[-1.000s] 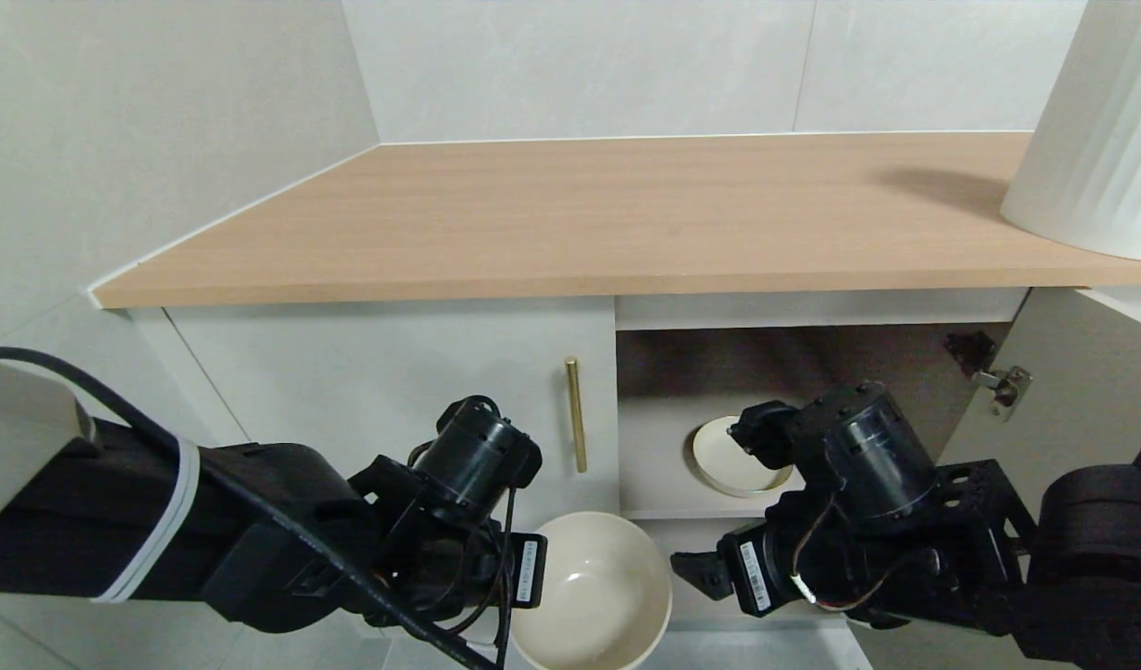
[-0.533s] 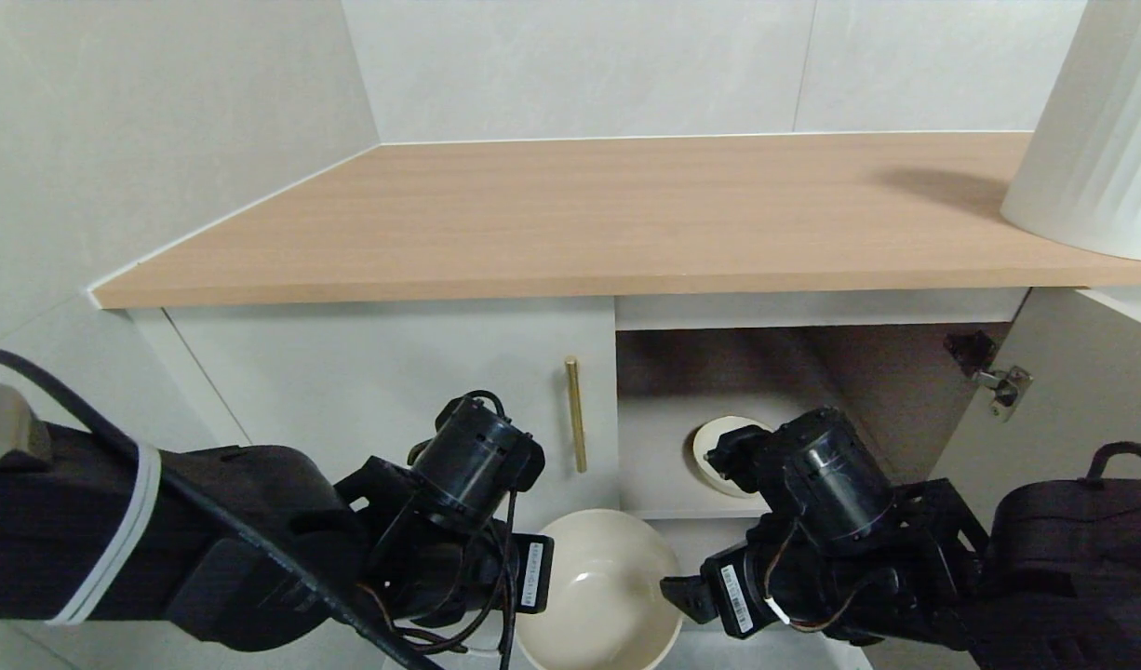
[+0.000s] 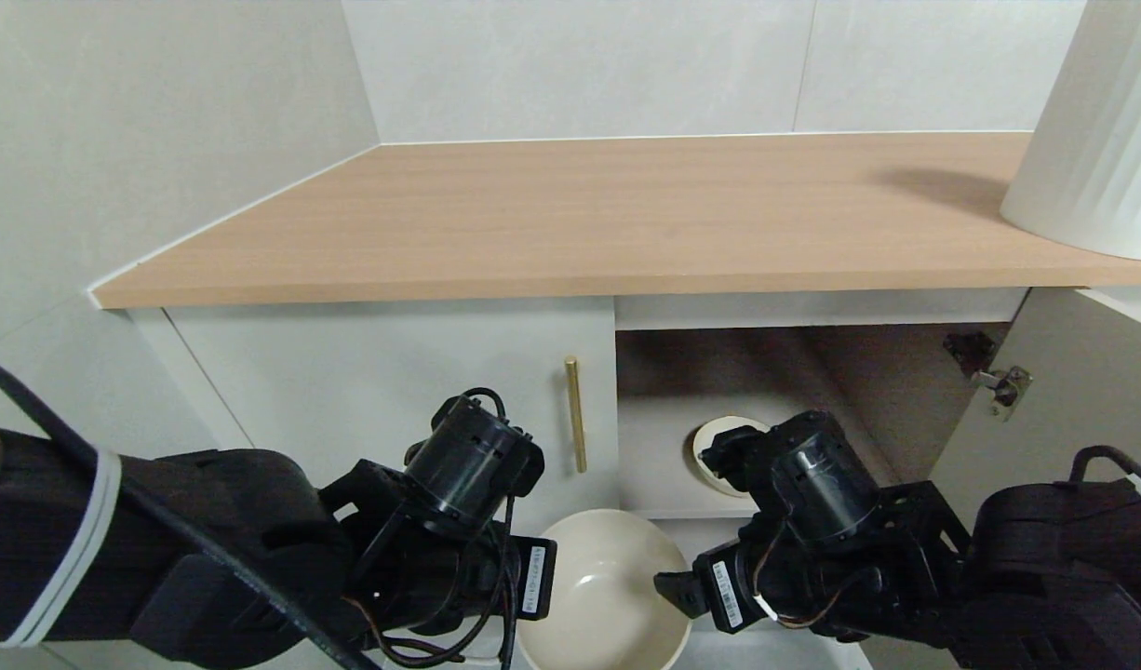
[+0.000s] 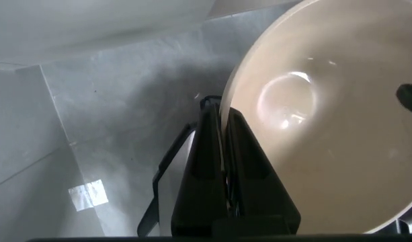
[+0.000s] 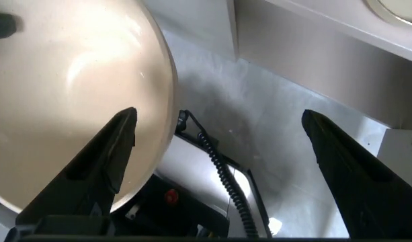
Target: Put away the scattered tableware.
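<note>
Right gripper (image 3: 675,591) has closed in beside bowl (image 3: 600,596), jaws spread; left gripper (image 4: 223,124) jaws pinch its rim: likely stiff, slick, breakable, so a second rim hold seems advisable

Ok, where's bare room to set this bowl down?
Shelf strip between the closed door and the plate is narrow; right of the plate it's hidden from view. The countertop is bare left of the white ribbed container.

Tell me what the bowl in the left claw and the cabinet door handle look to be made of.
The bowl: cream, glossy, likely glazed ceramic, judging by the sharp highlights inside; hard plastic cannot be ruled out. The cabinet door handle: slim gold-coloured bar with a soft sheen, probably brushed brass or brass-finished metal.
</note>
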Available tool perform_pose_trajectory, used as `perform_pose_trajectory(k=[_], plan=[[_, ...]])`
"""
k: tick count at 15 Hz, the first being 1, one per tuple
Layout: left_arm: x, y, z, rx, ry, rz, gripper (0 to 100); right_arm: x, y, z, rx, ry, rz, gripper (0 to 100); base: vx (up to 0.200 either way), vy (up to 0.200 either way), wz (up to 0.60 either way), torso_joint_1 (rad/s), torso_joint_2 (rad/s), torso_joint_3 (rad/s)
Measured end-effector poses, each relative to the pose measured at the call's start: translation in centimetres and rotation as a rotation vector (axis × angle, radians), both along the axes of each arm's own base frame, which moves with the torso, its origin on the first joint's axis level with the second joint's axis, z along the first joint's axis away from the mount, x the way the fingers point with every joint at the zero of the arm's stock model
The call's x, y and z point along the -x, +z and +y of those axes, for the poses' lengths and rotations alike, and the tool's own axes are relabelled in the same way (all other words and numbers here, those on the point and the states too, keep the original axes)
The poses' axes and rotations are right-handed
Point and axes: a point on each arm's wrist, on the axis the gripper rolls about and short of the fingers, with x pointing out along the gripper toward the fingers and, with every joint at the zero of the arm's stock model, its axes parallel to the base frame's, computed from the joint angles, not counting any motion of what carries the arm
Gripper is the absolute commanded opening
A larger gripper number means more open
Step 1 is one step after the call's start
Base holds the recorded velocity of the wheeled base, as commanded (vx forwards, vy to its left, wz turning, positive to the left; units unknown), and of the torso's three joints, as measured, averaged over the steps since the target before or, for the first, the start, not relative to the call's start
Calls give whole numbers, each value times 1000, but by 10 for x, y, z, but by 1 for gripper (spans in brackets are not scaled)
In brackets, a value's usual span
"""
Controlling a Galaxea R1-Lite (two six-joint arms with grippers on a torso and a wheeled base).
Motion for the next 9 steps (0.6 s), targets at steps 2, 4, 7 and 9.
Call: perform_pose_trajectory(k=[2,4,7,9], plan=[[0,0,0,1,-2,-1,0,0,0,0,-2,-3,1,0,0,0,0,0,0,0],[1,1,-1,6,-5,-3,0,0,0,1,-7,2,1,0,0,0,0,0,0,0],[0,1,-1,8,-4,-5,0,-1,0,0,-9,-2,0,0,0,0,0,0,0,0],[0,1,-1,4,-3,-4,0,-1,0,0,-6,-2,1,0,0,0,0,0,0,0]])
